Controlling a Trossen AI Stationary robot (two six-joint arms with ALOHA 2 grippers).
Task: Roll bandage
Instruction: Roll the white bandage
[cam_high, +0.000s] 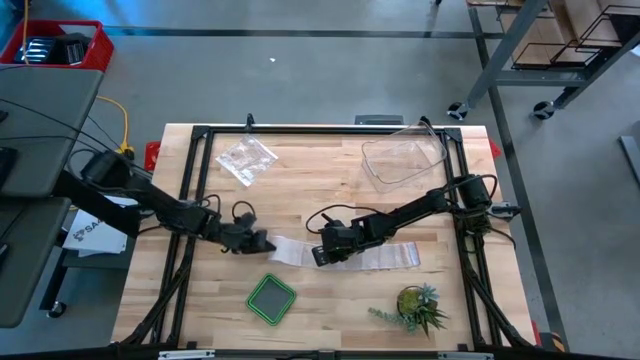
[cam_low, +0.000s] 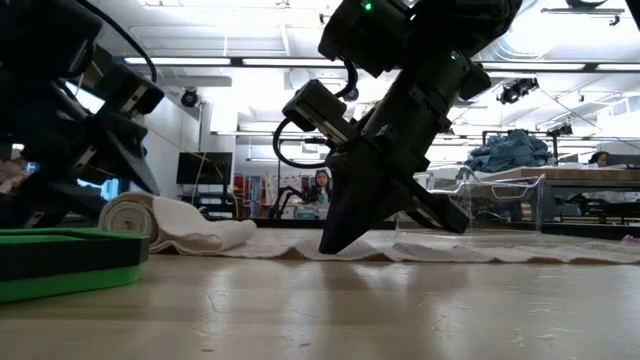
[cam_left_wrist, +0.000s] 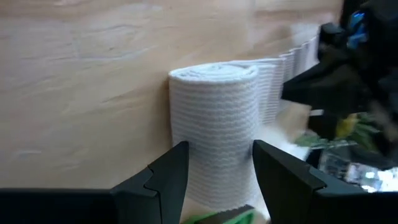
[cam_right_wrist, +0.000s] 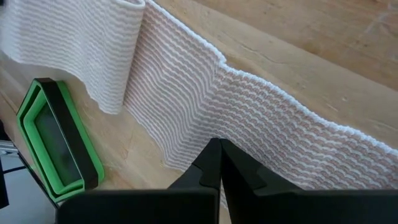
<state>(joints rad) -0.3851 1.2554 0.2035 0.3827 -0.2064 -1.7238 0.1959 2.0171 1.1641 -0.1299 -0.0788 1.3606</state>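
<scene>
The bandage lies across the table's middle. Its left end is wound into a roll (cam_high: 285, 250) (cam_left_wrist: 214, 124) (cam_low: 150, 222), and the rest is a flat white strip (cam_high: 385, 255) (cam_right_wrist: 186, 93) running toward the right edge. My left gripper (cam_high: 262, 243) (cam_left_wrist: 219, 146) reaches in from the left and is part open close to the roll. My right gripper (cam_high: 322, 257) (cam_right_wrist: 219, 148) is shut, with its tips down on the strip just right of the roll. My left gripper has its two fingers (cam_left_wrist: 177, 168) just short of the roll, which isn't between them yet. It comes from the table's left, slanting down. The roll rests on the table. My right gripper presses its shut fingertips (cam_low: 335, 243) down on the flat strip (cam_right_wrist: 261, 124) close to the roll. It slants down from the table's right side. The strip lies flat on the wood beneath it.
A green-rimmed square container (cam_high: 271, 298) (cam_right_wrist: 56, 137) sits near the front edge, just in front of the roll. A small potted plant (cam_high: 415, 305) stands at the front right. A clear tub (cam_high: 403, 158) and a crinkly clear bag (cam_high: 246, 158) lie at the back.
</scene>
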